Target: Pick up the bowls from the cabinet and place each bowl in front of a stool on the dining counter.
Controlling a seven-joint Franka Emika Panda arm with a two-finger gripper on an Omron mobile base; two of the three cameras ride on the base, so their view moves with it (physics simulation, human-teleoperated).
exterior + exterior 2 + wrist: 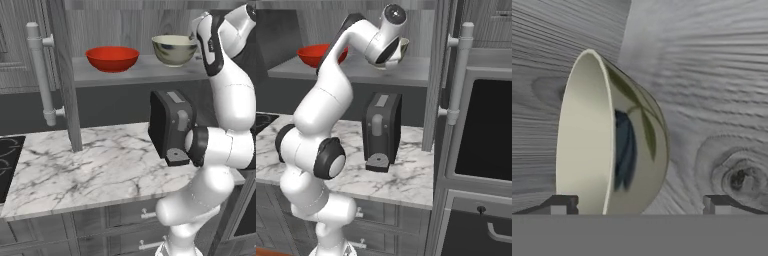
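Presently, left to right: cabinet door handle, pale cylindrical bar, upright, on the open door; red bowl, upright on the grey cabinet shelf, left of centre; cream bowl, on the same shelf, well apart from the red one, with the arm's wrist close at its right; gripper, fingers spread wide, cream bowl's rim between the tips, no contact discernible; coffee machine, dark, on the marble worktop below the shelf.
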